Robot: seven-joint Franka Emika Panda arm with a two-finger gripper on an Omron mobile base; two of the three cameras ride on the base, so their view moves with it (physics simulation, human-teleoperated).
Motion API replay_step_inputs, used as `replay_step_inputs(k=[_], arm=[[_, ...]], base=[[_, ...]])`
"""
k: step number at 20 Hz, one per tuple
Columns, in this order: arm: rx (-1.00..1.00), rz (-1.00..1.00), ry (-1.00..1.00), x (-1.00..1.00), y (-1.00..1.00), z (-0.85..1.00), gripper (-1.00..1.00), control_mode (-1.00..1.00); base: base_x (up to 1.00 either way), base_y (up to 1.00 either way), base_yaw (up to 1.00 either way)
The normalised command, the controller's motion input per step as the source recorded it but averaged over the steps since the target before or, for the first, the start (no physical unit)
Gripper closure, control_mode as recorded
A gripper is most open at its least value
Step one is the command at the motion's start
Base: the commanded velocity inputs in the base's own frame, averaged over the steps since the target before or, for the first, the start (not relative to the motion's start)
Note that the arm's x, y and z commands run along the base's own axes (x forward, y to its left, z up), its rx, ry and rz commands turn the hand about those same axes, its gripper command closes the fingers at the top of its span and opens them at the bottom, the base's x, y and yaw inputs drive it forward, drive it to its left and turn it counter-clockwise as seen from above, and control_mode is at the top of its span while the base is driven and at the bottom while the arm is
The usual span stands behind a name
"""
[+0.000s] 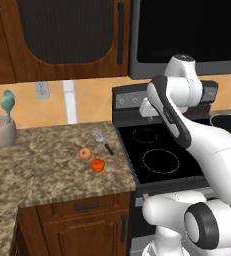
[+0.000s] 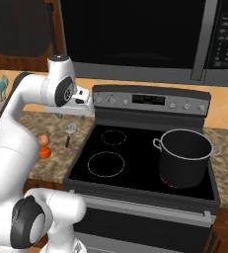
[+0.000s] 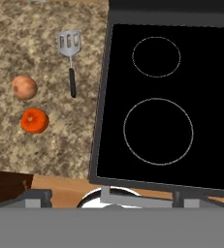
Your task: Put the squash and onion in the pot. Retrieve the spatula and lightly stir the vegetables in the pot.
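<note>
Pot (image 2: 184,157), the widest of my task's things, stands upright on the stove (image 1: 159,150), on the front burner of the side away from the granite worktop (image 1: 47,160); it is black with two small side handles. My arm rises from the base and bends over that stove, so that my hand hangs above its worktop-side edge, below the dark microwave (image 2: 135,34). From my hand view I look straight down on the stove's two ringed burners beside the worktop, both bare. I cannot tell whether my jaws are apart or together, since their tips are not clear to me.

On the worktop, just beside the stove's edge, lies the spatula (image 3: 70,55), flat, its slotted silver head toward the back wall and its thin black handle toward the front. A little farther from the stove than the spatula sits the onion (image 3: 24,87), pale tan-pink. Squash (image 3: 34,120), bright orange-red, sits just in front of the onion, near it but not touching, at about the same remove from the stove.

Well away from the stove, at the worktop's far end, a pale cup (image 1: 2,132) holds teal utensils (image 1: 7,102).
</note>
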Motion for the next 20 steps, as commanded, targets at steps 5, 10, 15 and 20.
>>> replay_step_inputs(k=[5,10,15,20], arm=[[0.0,0.0,0.0,0.0,0.0,0.0,-1.0,1.0],[0.0,0.0,0.0,0.0,0.0,0.0,-1.0,1.0],[-0.01,0.07,-0.01,-0.57,0.74,-0.02,-1.0,-1.0],[-0.08,0.1,0.01,-0.2,1.0,-0.25,-1.0,-1.0]], base=[[0.72,0.16,0.0],[0.49,0.33,0.0],[0.0,0.0,0.0],[0.0,0.0,0.0]])
